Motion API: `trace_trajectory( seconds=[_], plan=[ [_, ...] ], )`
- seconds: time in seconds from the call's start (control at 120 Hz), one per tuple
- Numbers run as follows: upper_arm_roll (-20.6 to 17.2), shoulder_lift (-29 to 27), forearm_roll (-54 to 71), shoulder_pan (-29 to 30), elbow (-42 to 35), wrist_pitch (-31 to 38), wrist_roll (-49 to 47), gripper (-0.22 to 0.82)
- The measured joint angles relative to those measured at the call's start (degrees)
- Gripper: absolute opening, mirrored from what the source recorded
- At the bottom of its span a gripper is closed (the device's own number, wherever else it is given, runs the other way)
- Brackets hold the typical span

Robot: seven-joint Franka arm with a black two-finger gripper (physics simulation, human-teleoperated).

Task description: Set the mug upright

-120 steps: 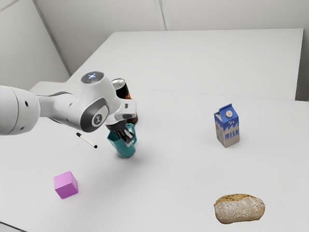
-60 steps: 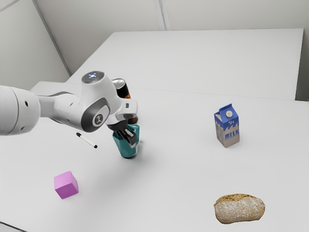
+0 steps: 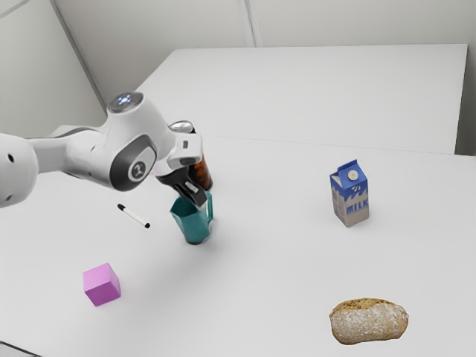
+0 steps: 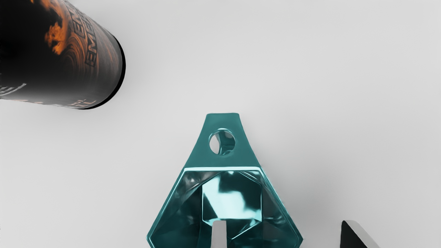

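The carton [image 3: 349,195] read "MILK"; the dark can [image 4: 38,51] bore lettering only partly legible, "EM" among it.

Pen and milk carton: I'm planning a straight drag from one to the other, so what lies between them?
The teal mug stands upright between the pen and the milk carton, as the exterior view shows.

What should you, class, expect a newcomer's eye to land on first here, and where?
Probably the teal mug, standing upright just below the black gripper, left of centre in the exterior view. The pink cube, at the exterior view's lower left, and the blue-topped milk carton, toward the exterior view's right, likely come next.
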Motion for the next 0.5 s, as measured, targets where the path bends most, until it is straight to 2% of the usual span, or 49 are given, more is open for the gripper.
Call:
trace_trajectory(
  seconds=[0.067,0.167,0.358,0.5],
  plan=[
    [-0.4,-0.3,-0.1,-0.1,1.7,-0.8,-0.1,0.32],
    [-1.0,0.8,-0.5,0.0,7.2,-4.3,-0.3,0.43],
    [-1.3,7.4,-2.1,-0.2,26.8,-20.3,-1.7,0.53],
    [-1.4,10.3,-2.8,0.7,35.8,-31.4,-3.0,0.57]
  ],
)
